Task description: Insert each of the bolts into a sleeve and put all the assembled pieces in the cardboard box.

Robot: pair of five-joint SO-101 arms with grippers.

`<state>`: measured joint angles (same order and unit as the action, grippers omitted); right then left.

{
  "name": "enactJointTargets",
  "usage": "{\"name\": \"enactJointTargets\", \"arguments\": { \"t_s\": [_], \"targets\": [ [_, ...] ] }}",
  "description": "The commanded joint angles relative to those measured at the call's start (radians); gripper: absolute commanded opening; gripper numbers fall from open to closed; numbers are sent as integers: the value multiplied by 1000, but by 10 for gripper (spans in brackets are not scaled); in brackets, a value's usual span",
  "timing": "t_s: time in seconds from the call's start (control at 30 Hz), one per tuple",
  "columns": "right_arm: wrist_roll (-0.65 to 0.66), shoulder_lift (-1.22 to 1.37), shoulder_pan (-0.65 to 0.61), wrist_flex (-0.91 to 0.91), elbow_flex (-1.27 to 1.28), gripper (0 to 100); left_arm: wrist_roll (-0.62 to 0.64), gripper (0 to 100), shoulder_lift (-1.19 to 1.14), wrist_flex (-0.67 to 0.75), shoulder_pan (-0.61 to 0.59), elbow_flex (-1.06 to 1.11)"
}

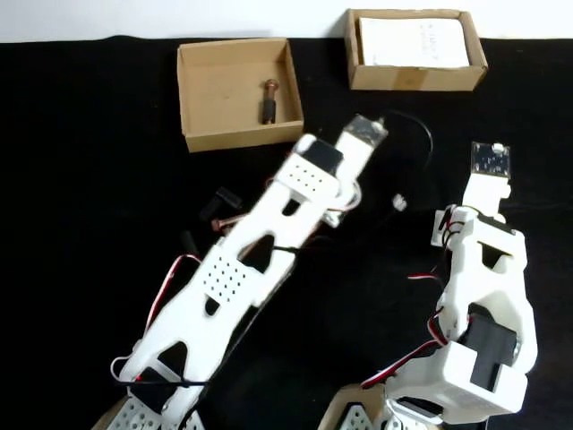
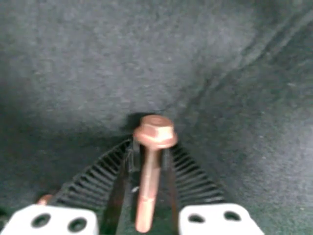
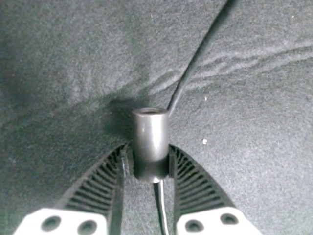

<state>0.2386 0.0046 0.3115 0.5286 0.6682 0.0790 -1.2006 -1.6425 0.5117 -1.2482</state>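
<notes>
My left gripper (image 2: 149, 151) is closing on a copper bolt (image 2: 154, 133), whose hex head sticks out past the fingertips above the black cloth. My right gripper (image 3: 149, 155) is shut on a black sleeve (image 3: 150, 132), held with its open end pointing away from the wrist. The cardboard box (image 1: 204, 90) stands at the back left with one assembled bolt and sleeve (image 1: 269, 100) lying inside. Beside the left arm (image 1: 260, 242), a loose bolt (image 1: 226, 222) and a black sleeve (image 1: 224, 197) lie on the cloth.
A second cardboard box (image 1: 416, 79) holding a white paper sheet stands at the back right. A black cable (image 3: 195, 58) crosses the cloth just beyond the held sleeve. The right arm (image 1: 488, 287) stands at the right side.
</notes>
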Motion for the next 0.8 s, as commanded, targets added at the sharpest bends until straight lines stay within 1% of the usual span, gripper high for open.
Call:
{"name": "enactJointTargets", "arguments": {
  "t_s": [0.0, 0.07, 0.13, 0.23, 0.33, 0.6, 0.67, 0.77],
  "targets": [
    [-5, -44, -1, -12, -50, 7, 6, 12, 10, -5, -2, -12],
    [-5, -67, -1, 18, -51, 7, 6, 9, 27, -8, -2, -41],
    [-6, -136, -1, 74, -50, 7, 2, 9, 62, -52, -4, -105],
    [-5, -280, 4, 177, -45, 7, 0, 9, 128, -114, -4, -228],
    [0, -447, 2, 295, -41, 7, 2, 9, 208, -123, -16, -291],
    [3, -915, 1, 584, -41, 7, 2, 8, 536, -127, -31, -280],
    [3, -1026, 1, 634, -39, 7, 2, 8, 644, -127, -28, -236],
    [3, -1184, 1, 710, -39, 7, 2, 8, 829, -127, -30, -110]
  ]
}}
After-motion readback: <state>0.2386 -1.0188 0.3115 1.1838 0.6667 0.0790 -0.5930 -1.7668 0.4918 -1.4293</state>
